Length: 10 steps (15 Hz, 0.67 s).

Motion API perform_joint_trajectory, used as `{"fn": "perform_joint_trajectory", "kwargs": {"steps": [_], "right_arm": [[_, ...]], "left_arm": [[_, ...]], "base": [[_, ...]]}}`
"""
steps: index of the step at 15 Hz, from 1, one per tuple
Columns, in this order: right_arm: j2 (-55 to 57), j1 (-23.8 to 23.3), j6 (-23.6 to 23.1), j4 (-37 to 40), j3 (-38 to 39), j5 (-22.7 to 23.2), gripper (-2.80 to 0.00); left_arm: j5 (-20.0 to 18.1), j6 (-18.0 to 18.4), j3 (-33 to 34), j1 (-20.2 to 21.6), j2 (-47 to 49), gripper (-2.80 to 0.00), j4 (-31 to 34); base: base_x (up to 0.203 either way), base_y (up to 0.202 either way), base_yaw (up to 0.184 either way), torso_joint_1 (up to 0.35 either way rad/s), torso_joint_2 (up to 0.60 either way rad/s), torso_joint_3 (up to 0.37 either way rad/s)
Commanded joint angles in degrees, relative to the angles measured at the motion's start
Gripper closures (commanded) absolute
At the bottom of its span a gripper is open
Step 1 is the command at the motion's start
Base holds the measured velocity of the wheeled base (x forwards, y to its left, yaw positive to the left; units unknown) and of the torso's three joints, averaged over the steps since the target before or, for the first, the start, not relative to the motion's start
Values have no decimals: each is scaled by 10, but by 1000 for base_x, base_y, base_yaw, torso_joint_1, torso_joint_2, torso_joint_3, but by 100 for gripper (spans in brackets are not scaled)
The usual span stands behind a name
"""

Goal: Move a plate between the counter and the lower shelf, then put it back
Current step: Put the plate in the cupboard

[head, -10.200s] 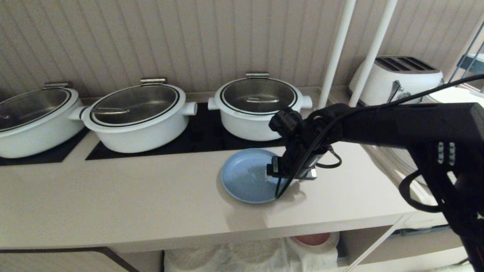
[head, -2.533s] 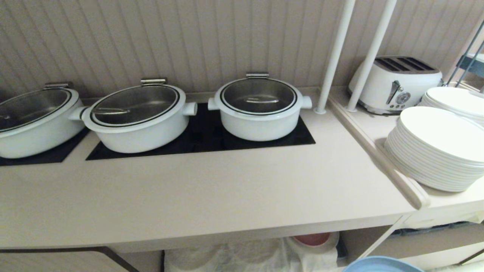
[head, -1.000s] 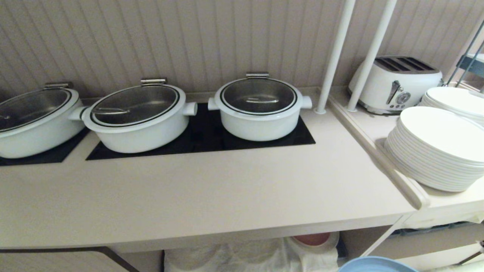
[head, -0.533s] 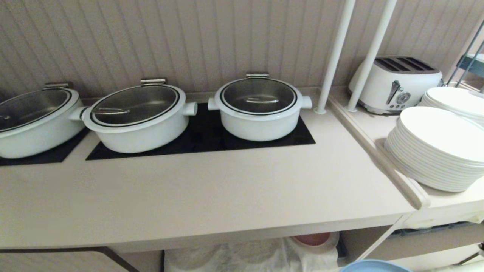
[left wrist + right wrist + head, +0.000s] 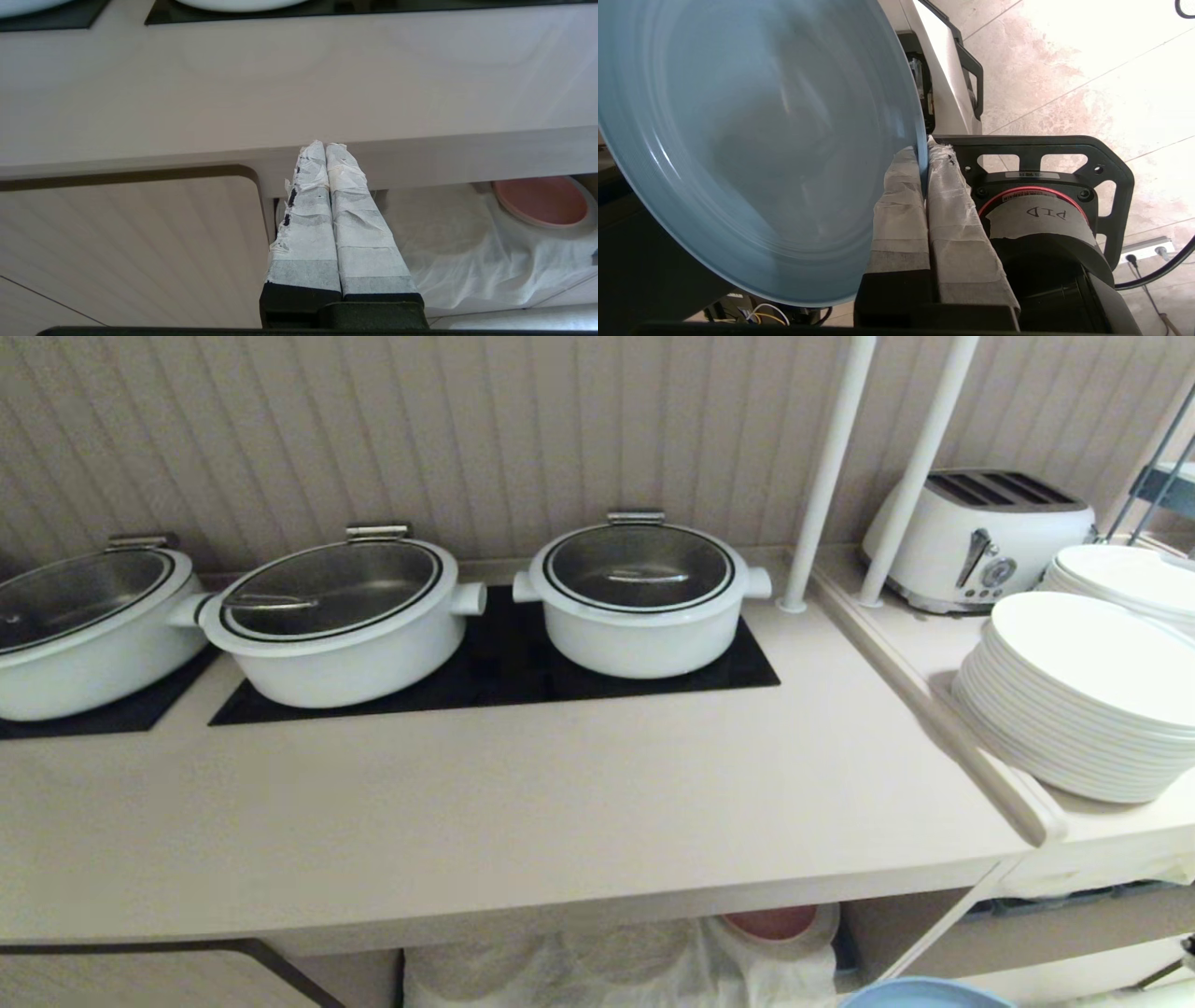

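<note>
The plate point(image 5: 752, 140) was matte light blue with faint rings, the fingers point(image 5: 896, 210) beside it wrapped in white tape, the tabletop point(image 5: 485, 803) pale beige.

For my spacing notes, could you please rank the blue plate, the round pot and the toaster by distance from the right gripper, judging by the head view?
1. Blue plate: pinched in the right gripper.
2. Round pot: on the hob, mid-counter.
3. Toaster: far right corner, side ledge.

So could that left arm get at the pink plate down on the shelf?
Probably yes: the left gripper, shut and empty, points at the counter edge, with open space toward the pink plate on the lower shelf.
</note>
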Motion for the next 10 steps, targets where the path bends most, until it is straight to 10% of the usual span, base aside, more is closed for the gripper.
{"fn": "perform_joint_trajectory", "kwargs": {"steps": [1,10], "right_arm": [[0,0,2,2,0,0,0],[-1,0,2,2,0,0,0]], "left_arm": [[0,0,0,0,0,0,0],[0,0,0,0,0,0,0]], "base": [[0,0,0,-128,296,148],[0,0,0,-148,318,163]]}}
